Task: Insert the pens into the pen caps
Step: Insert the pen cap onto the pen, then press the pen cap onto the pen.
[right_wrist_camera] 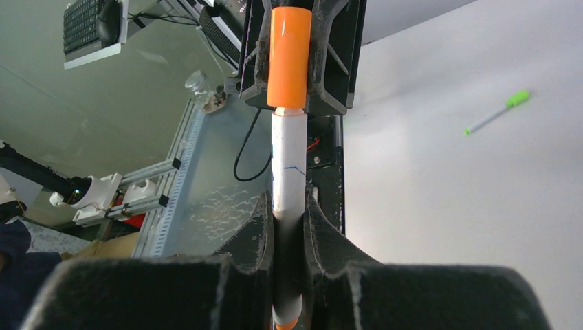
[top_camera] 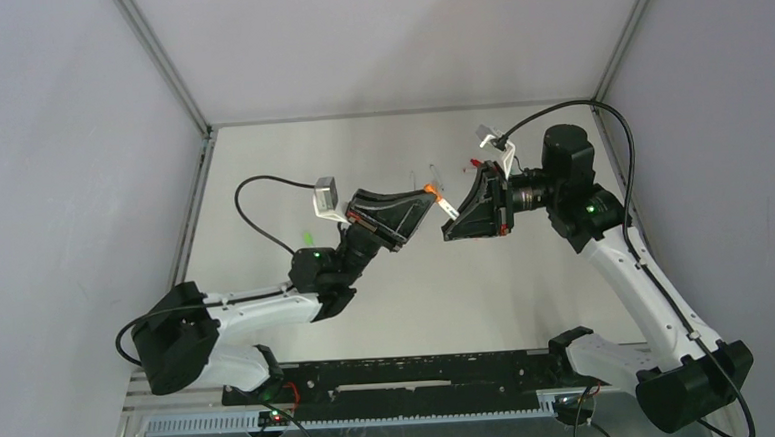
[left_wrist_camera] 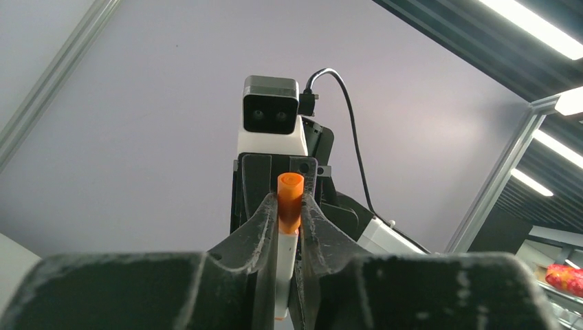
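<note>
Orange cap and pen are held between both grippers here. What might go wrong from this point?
A pale collar shows between the orange cap and the white pen: the cap may not be fully seated and might fall once the left gripper releases.
The right gripper pinches only the smooth barrel in mid-air, so a tug from the left might slide or tilt the pen.
</note>
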`<act>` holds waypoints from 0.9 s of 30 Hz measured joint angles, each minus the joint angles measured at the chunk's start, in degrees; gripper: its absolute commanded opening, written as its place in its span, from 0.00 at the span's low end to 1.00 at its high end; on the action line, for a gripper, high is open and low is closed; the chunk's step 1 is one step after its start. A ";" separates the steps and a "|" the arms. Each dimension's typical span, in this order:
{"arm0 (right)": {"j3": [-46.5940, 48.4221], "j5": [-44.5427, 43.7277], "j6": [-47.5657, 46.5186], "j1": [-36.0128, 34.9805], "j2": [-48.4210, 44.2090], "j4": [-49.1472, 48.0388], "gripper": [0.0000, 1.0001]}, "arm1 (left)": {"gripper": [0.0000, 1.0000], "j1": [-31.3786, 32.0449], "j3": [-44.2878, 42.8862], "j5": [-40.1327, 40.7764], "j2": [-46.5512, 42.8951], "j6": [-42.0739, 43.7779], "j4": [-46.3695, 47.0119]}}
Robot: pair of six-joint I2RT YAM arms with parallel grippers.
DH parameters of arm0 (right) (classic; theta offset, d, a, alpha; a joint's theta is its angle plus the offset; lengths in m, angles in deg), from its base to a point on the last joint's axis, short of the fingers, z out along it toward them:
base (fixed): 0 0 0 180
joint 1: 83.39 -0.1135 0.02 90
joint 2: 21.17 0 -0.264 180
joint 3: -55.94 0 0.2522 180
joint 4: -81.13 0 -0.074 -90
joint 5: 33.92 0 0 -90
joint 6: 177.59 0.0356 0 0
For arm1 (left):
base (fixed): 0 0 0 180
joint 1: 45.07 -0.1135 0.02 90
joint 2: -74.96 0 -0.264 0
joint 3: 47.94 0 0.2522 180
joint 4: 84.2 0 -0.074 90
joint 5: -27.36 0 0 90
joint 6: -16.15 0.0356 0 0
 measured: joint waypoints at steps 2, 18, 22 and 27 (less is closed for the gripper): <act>-0.04 0.07 0.00 0.20 0.00 0.00 0.00 | 0.23 0.02 0.00 -0.02 -0.17 0.00 -0.63; -1.31 0.46 1.03 0.94 -1.07 -3.39 0.00 | 0.51 0.31 0.50 -1.11 -1.66 0.52 -5.49; -1.31 0.90 1.16 1.53 -1.62 -4.07 0.00 | 0.61 0.31 2.29 -1.09 -4.02 0.92 -7.34; -1.31 1.36 0.92 2.05 -2.23 -4.20 0.00 | 0.70 0.31 5.40 -0.98 -8.90 1.16 -11.74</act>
